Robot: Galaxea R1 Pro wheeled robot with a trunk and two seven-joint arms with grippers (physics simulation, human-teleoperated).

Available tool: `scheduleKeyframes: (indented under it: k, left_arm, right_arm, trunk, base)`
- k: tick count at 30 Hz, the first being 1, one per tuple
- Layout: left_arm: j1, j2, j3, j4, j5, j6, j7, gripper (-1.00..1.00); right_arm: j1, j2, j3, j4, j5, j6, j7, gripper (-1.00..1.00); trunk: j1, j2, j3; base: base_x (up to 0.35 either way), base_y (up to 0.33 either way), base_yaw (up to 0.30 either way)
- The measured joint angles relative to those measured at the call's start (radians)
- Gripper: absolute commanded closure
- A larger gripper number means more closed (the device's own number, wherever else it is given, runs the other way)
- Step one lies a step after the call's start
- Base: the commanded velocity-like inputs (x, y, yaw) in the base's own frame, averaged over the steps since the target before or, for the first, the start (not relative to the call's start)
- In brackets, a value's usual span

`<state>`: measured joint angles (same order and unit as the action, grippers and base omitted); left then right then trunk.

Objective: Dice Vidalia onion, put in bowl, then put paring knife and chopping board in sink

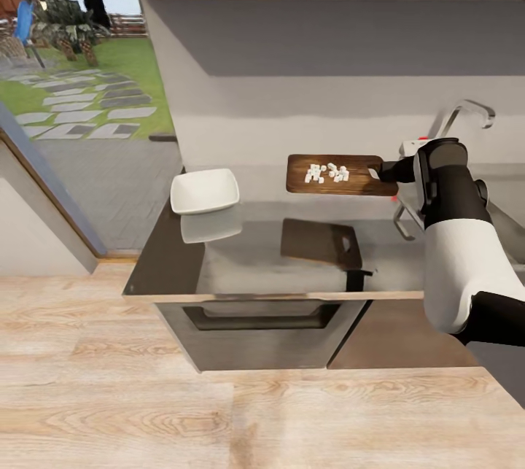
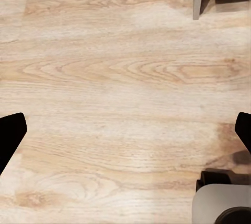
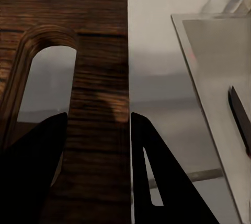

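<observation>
the right gripper [image 1: 386, 171] is holding the chopping board [image 1: 332, 174] by its handle end, lifted clear of the worktop [image 1: 255, 265], with the board's dark reflection lying on the steel below it. in the right wrist view the jaws are closed on the strip of wood just beside the slot-shaped handle hole [image 3: 44, 85], one black finger [image 3: 31, 172] on each side of the chopping board [image 3: 89, 78].

the diced onion [image 1: 327, 173] is sitting as a loose heap of small white cubes near the middle of the board, which is looking roughly level. the board's long axis is running away from the jaws toward the robot's left, and the bowl [image 1: 205, 190] is lying further along that same line, apart from the board's free end and a little nearer the robot. so the coming move is probably a carry leftward and a tilt of the free end over the bowl. the right arm is the one placed for it.

the left gripper [image 2: 125, 130] is hanging over the pale wooden floor [image 2: 115, 67], its jaws spread wide with nothing between them.

the board is dark brown wood with a visible grain and rounded corners. the bowl is white, shallow and squarish. the worktop is smooth grey steel, glossy enough to mirror both. the sink [image 1: 503, 199] is mostly hidden behind the right arm, with its curved chrome tap [image 1: 467, 113] rising above it. a dark slim shape in the right wrist view may be the paring knife, but i cannot tell.
</observation>
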<state>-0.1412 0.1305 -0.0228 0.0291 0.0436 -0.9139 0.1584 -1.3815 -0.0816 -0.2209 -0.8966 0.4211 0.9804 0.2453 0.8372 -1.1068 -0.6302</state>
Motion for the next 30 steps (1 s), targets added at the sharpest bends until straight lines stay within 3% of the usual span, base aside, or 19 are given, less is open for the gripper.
scheduleKeyframes:
  k: [25,30]
  left_arm:
    - [0.000,0.000,0.000,0.000,0.000,0.002,0.001,-1.00]
    - [0.000,0.000,0.000,0.000,0.000,0.000,0.000,-1.00]
  right_arm:
    - [0.000,0.000,0.000,0.000,0.000,0.000,0.000,1.00]
    - [0.000,0.000,0.000,0.000,0.000,0.000,0.000,1.00]
  trunk:
    - [-0.096,0.175,0.078]
    - [-0.096,0.175,0.078]
  base:
    - [0.000,0.000,0.000]
    - [0.000,0.000,0.000]
